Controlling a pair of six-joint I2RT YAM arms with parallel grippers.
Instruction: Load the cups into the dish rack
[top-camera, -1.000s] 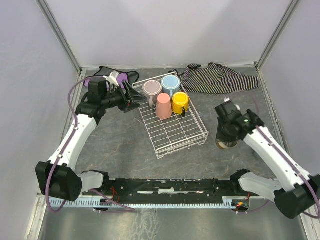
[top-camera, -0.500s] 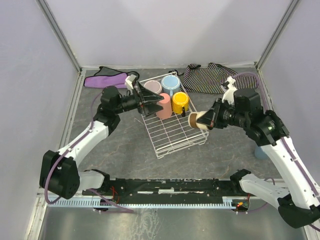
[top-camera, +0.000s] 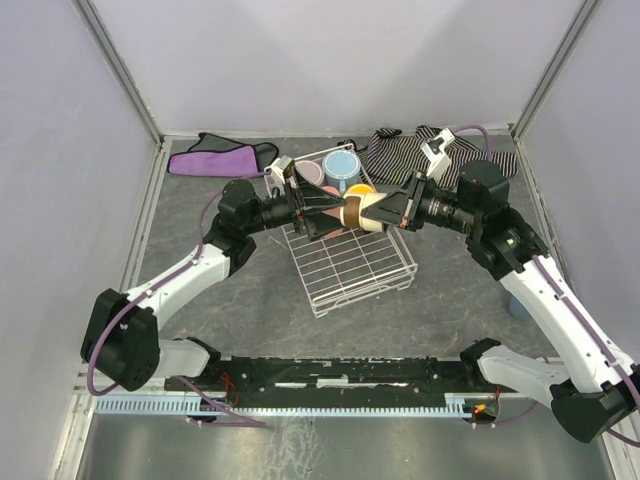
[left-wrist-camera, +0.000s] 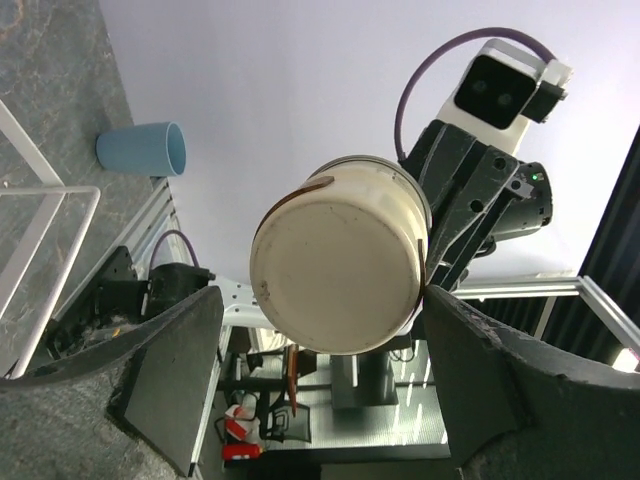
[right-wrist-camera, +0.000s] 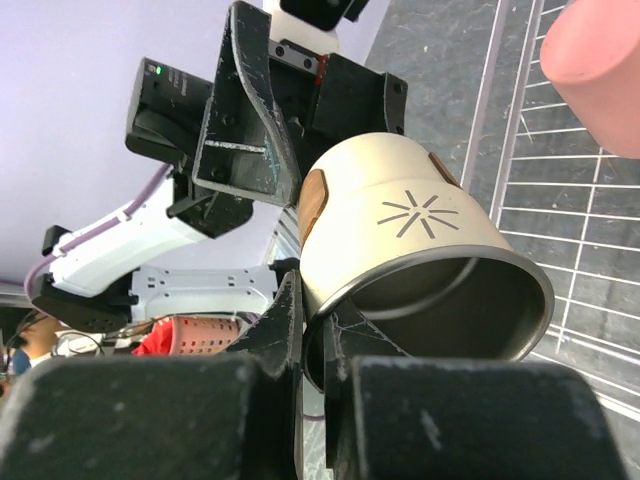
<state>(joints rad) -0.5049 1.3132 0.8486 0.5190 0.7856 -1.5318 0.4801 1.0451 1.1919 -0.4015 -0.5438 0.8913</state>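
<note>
Right gripper (top-camera: 393, 208) pinches the rim of the cream metal cup (right-wrist-camera: 400, 235), held sideways above the dish rack (top-camera: 352, 272). The cup's base points straight ahead into the left gripper (top-camera: 325, 210), whose wide-spread jaws flank it. A second ago the arms stood well apart, with the cup low beside the rack.

The dish rack (top-camera: 350, 270) sits in the middle of the counter (top-camera: 250, 290), with cups (top-camera: 341, 165) in its far end. Above it a raised cup (left-wrist-camera: 340, 265) hangs between the left gripper (top-camera: 332, 211) and right gripper (top-camera: 392, 210). One cloth (top-camera: 215, 158) lies far left, a second cloth (top-camera: 405, 152) far right; a tumbler (left-wrist-camera: 142, 148) seemingly stands right of the rack
</note>
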